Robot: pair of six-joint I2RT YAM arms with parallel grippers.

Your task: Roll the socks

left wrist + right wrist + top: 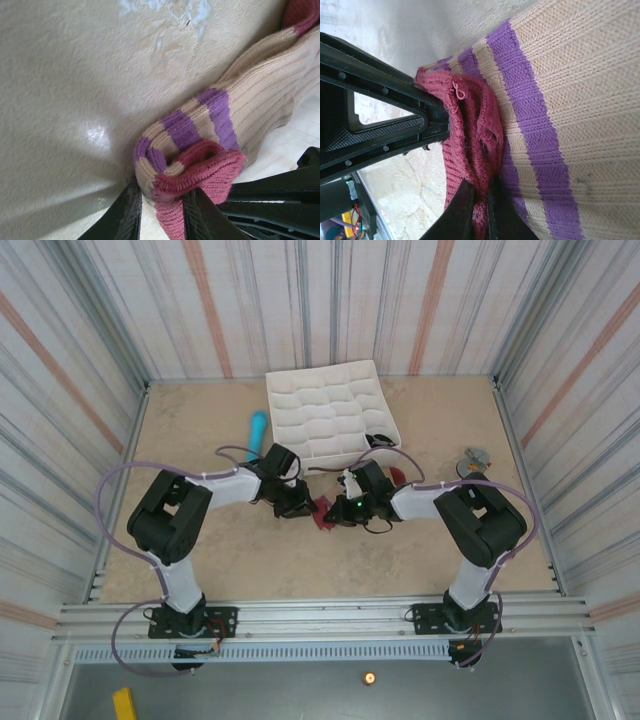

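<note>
2 arms, 2 grippers, both meeting mid-table (pixel 250 560). 1 beige sock (pixel 260 95) is on the table between them, mostly hidden under the grippers in the top view, with maroon bits peeking out at both ends. Left gripper (pixel 161 212) is closing on the sock's maroon cuff edge, one finger (pixel 127 215) on each side of the bunched fabric and touching it. Right gripper (pixel 480 210) is pinched tight on the same maroon cuff, its fingers nearly together with a thin fold of knit between them. The two grippers are just beside each other, and the left one's black finger presses the cuff from the side in the right wrist view. 3 purple bands are visible on the cuff next to the maroon rim, and the sock body runs away beige and ribbed. 1 white compartment tray (pixel 320 410) sits at the far side of the table. 1 light-blue cylinder (pixel 257 435) lies just left of the tray. 1 dark item (pixel 380 441) sits at the tray's near-right corner, too small to identify. 1 small grey object (pixel 475 458) is off to the right.
</note>
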